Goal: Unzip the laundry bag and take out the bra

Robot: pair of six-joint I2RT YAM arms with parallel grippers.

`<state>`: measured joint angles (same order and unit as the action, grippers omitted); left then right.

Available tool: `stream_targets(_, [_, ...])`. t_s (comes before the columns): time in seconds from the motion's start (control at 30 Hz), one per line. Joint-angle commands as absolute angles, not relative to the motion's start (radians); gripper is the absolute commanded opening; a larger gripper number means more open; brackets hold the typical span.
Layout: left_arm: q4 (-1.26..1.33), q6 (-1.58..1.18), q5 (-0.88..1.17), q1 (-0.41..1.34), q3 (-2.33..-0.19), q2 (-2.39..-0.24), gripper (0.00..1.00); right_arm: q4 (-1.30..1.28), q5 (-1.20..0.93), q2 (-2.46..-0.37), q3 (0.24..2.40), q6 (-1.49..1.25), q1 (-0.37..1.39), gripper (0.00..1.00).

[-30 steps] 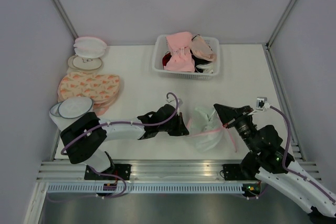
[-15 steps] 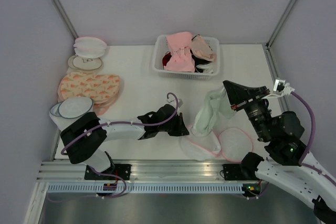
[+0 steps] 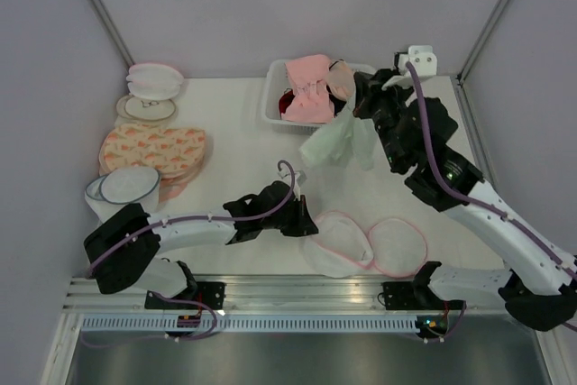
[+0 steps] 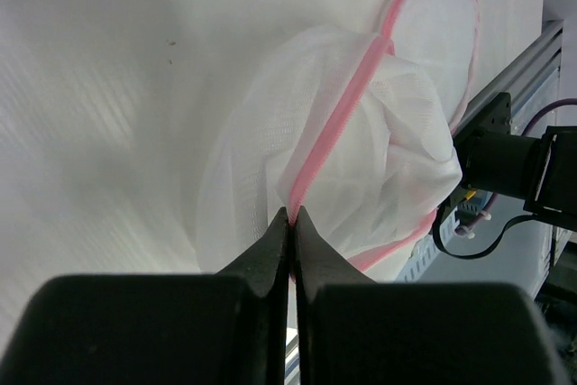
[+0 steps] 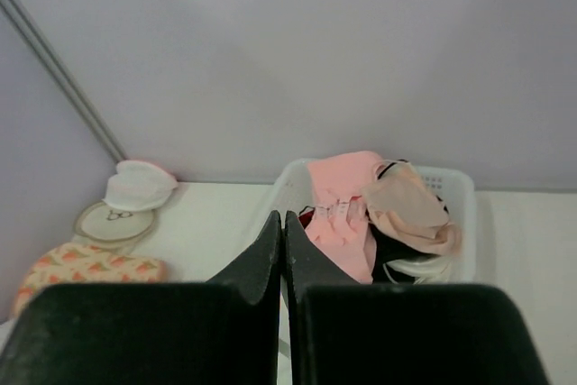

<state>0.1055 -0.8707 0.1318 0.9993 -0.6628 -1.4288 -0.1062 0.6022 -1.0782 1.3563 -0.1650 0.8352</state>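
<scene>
The white table (image 3: pixel 243 160) fills the middle of the top view. The right arm (image 3: pixel 469 196) reaches from the lower right corner up to the upper right. The left arm (image 3: pixel 180 227) lies low across the lower left, pointing toward the centre.

A white basket (image 3: pixel 275 105) stands at the upper centre, holding pink and beige clothes. It also shows in the right wrist view (image 5: pixel 455 187), past the fingers. Flat orange pouches (image 3: pixel 153 149) lie at the left edge. A blue-rimmed dome (image 3: pixel 126 185) sits just below them.

The bag (image 3: pixel 338 245) lies unzipped at the lower centre of the table. Its two round halves are spread side by side with the pink trim (image 4: pixel 338 123) outlining each. In the left wrist view the bag (image 4: pixel 361 160) is a crumpled mesh heap.

The bra (image 3: pixel 338 140) hangs in the air just below the basket's right end, well apart from the bag. It dangles from the right claw (image 3: pixel 359 107). That claw's fingers are pressed together in its own view (image 5: pixel 285 250), so it appears to be pinching the bra, though the cloth is not seen between the tips there.

The left claw (image 4: pixel 290 223) is closed tight on the trim at the bag's near edge, left of the left half (image 3: pixel 306 223).
</scene>
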Motion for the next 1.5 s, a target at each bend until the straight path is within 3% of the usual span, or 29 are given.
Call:
stream_targets(0.0, [0.087, -0.864, 0.12, 1.003, -0.626, -1.373, 0.02, -0.09, 0.652, -1.185, 1.524, -0.02, 0.802, 0.0])
stream_targets(0.17, [0.077, -0.867, 0.115, 1.003, -0.589, -1.335, 0.02, -0.11, 0.617, -1.43, 1.707, -0.009, 0.715, 0.0])
stream_targets(0.4, [0.058, -0.881, 0.115, 1.003, -0.561, -1.264, 0.02, -0.225, 0.476, -1.851, 2.156, -0.057, 0.565, 0.01])
stream_targets(0.63, [0.026, -0.908, 0.097, 1.002, -0.531, -1.163, 0.02, -0.192, 0.379, -2.242, 2.471, -0.106, 0.439, 0.0])
stream_targets(0.77, [-0.021, -0.911, 0.068, 1.002, -0.508, -1.109, 0.02, -0.19, 0.365, -2.333, 2.456, -0.11, 0.41, 0.0])
stream_targets(1.0, [-0.029, -0.913, 0.028, 1.0, -0.499, -1.112, 0.02, -0.158, -0.104, -2.269, 2.185, -0.166, 0.394, 0.0])
stream_targets(1.13, [-0.011, -0.923, 0.035, 1.0, -0.491, -1.129, 0.02, -0.124, -0.269, -2.252, 2.155, -0.183, 0.393, 0.0])
stream_targets(1.2, [-0.006, -0.93, 0.032, 1.002, -0.482, -1.124, 0.02, -0.173, -0.314, -2.276, 2.216, -0.195, 0.391, 0.1])
stream_targets(1.23, [-0.006, -0.931, 0.029, 1.002, -0.482, -1.121, 0.02, -0.189, -0.349, -2.283, 2.23, -0.201, 0.391, 0.23])
stream_targets(1.27, [-0.006, -0.931, 0.025, 1.0, -0.48, -1.12, 0.02, -0.189, -0.357, -2.276, 2.224, -0.215, 0.391, 0.54])
stream_targets(1.37, [-0.006, -0.934, 0.023, 1.002, -0.479, -1.117, 0.02, -0.121, -0.359, -2.22, 2.151, -0.235, 0.393, 0.9])
stream_targets(1.4, [-0.006, -0.936, 0.023, 1.0, -0.479, -1.117, 0.02, -0.098, -0.356, -2.201, 2.132, -0.241, 0.391, 0.96])
stream_targets(1.47, [-0.006, -0.937, 0.025, 1.0, -0.476, -1.112, 0.02, -0.048, -0.344, -2.158, 2.102, -0.262, 0.387, 0.98])
